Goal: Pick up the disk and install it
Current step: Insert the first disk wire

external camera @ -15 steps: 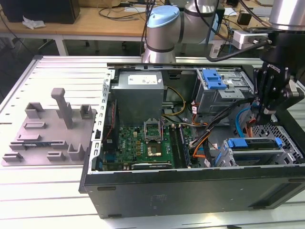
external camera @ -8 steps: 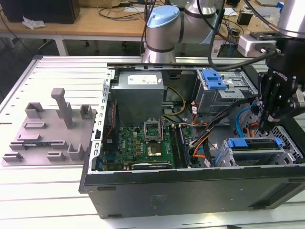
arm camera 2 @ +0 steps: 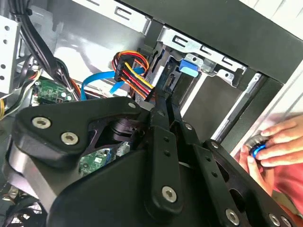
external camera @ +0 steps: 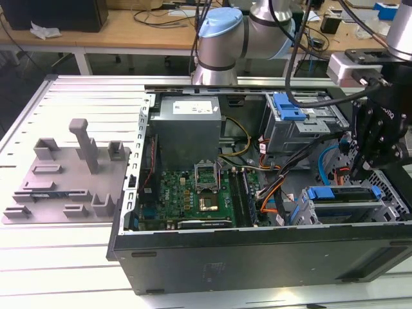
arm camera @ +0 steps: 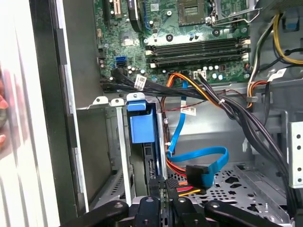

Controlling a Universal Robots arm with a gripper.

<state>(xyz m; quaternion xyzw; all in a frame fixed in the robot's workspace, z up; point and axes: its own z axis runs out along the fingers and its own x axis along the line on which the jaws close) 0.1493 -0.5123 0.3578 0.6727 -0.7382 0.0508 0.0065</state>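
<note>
1. The end effector (arm camera: 164,190) is matte black metal with bolted linkages. Its two slim fingers are pressed together into one narrow blade inside the open computer case (external camera: 257,257).
2. Right at those fingertips sits the disk (arm camera: 141,125). It stands slotted on edge in a grey sheet-metal bay, its glossy blue plastic carrier facing out. I can't tell whether the fingers touch it.
3. In the exterior view the disk (external camera: 341,195) lies in the bay at the case's near corner on the exterior view's right.
4. Just beside the bay, a flat blue ribbon cable (arm camera: 199,153) loops over perforated steel, next to bundled orange and black wires.
5. Further in lies the green motherboard (arm camera: 189,23).
6. A person's hands hold a round dark device away from the case's outer wall.
7. On the pale slatted desk (external camera: 51,257), a grey plastic slotted tray (external camera: 64,174) sits well apart from the case.
</note>
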